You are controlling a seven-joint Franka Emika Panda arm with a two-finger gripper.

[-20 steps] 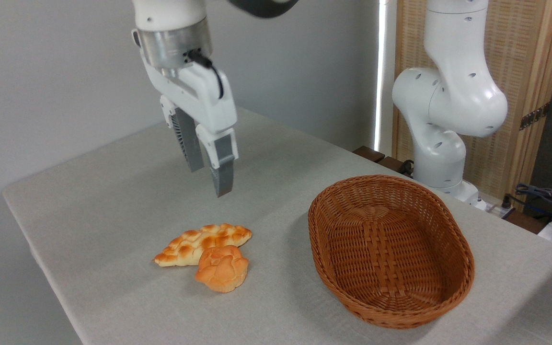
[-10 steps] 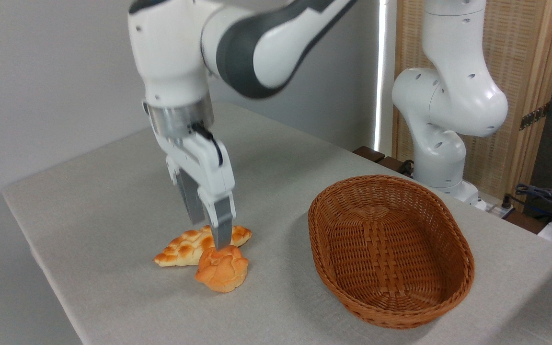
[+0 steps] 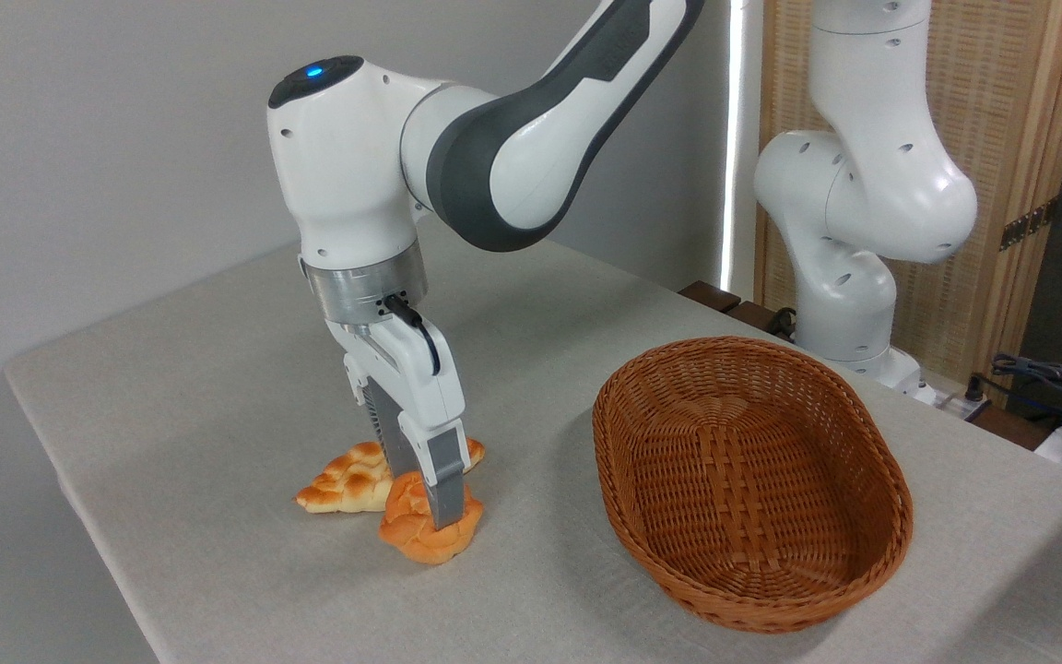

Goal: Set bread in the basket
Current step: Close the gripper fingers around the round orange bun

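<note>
At the left, the braided loaf (image 3: 342, 480) lay touching the bread (image 3: 416, 535), which sat on the table (image 3: 218, 369). The gripper (image 3: 430, 503) stood directly over the bun, fingers narrowly straddling it; whether it gripped, I cannot tell. The basket (image 3: 752, 480) lay well apart to the right.

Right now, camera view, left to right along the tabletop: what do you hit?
braided loaf → bun with the gripper down on it → basket → robot base behind the table's far right edge.

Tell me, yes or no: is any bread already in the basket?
No. The wicker basket holds nothing; the round bun and braided loaf sit on the table.
</note>
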